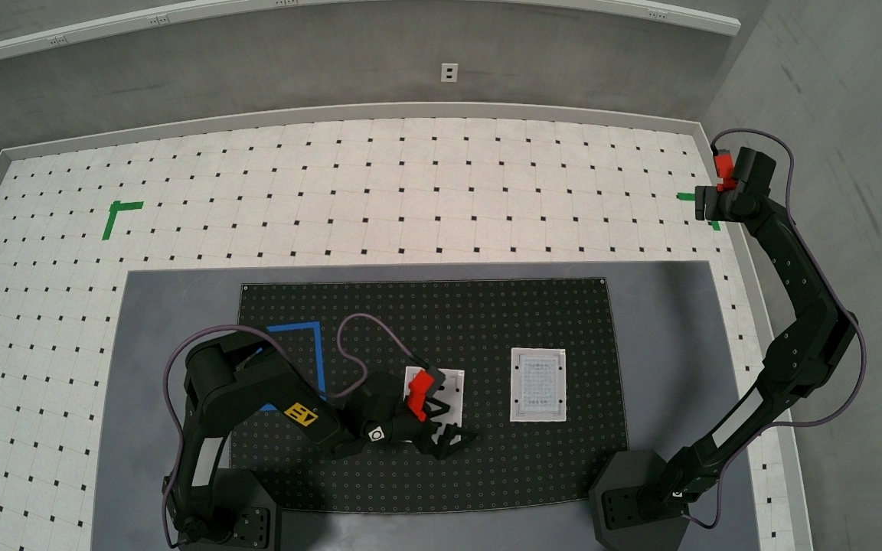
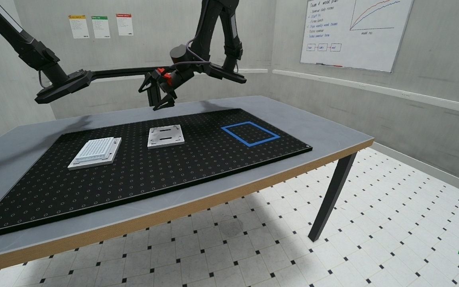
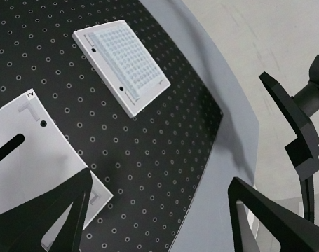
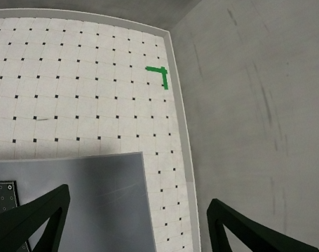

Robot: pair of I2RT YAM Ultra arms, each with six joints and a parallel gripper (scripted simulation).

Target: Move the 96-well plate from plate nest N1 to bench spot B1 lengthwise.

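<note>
Currently, 96-well plate point(image 1: 539, 383) point(image 2: 95, 148) point(image 3: 125, 59) on nest N1 point(image 1: 514, 412) point(image 2: 116, 151) point(image 3: 108, 70), lower, well apart from left claw point(image 1: 459, 419) point(image 2: 158, 106) point(image 3: 163, 181), claw released

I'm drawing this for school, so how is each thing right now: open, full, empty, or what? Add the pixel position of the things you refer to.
96-well plate point(image 1: 539, 385) point(image 2: 95, 148) point(image 3: 125, 57): sitting in the right-hand nest
middle nest point(image 1: 454, 390) point(image 2: 166, 135) point(image 3: 43, 154): empty
blue taped outline point(image 1: 318, 349) point(image 2: 234, 135): nothing inside
left end effector point(image 1: 455, 426) point(image 2: 160, 101) point(image 3: 160, 175): open, holding nothing
right end effector point(image 4: 141, 202): open, holding nothing
</note>
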